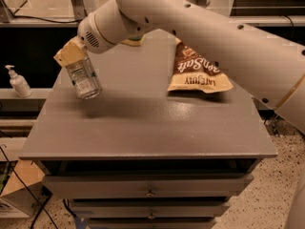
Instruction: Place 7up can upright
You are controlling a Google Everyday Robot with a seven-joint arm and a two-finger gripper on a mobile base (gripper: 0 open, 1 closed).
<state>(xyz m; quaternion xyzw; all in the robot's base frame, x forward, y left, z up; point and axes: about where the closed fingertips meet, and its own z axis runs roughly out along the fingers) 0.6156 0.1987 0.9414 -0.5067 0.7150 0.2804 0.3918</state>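
Note:
The 7up can [85, 79] is a small silvery can with faint green markings. It hangs tilted, its lower end down and to the right, just above the left rear part of the grey table top [143, 128]. My gripper [74, 58], with tan fingers [66, 54], is shut on the can's upper end. The big white arm reaches in from the upper right across the table.
A brown chip bag [198, 73] lies at the back right of the table. A white pump bottle [18, 82] stands on a shelf to the left, off the table. Drawers [150, 187] run below the front edge.

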